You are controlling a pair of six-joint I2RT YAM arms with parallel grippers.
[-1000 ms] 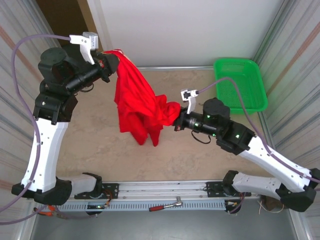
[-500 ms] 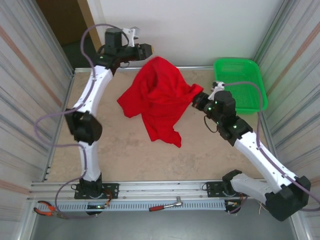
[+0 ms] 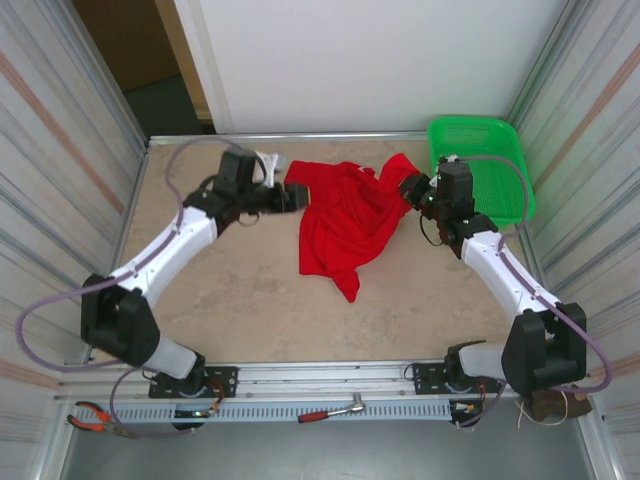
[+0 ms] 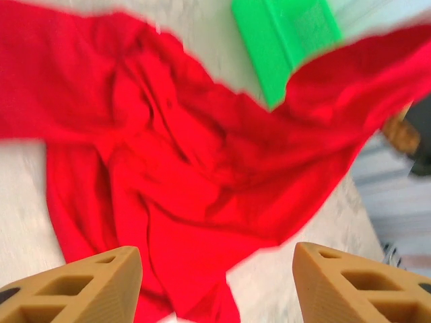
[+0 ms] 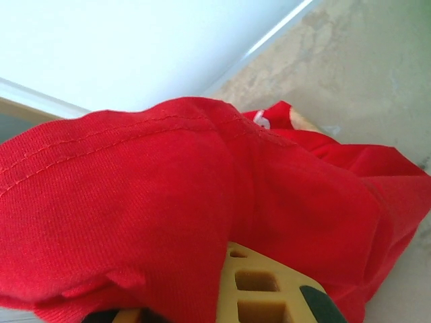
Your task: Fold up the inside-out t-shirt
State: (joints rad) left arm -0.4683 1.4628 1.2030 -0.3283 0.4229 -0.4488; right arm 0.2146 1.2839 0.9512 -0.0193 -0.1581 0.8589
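t-shirt (image 3: 345, 225) near far edge, seemingly in right pincer (image 3: 410, 190), open tabletop (image 3: 250, 310) nearer

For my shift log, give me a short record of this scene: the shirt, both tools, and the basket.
t-shirt: red, crumpled on the far half of the table, not folded
left tool: open, beside the shirt's left edge, nothing between its fingers
right tool: shut on the shirt's right edge
basket: green mesh, far right corner, no cloth in it
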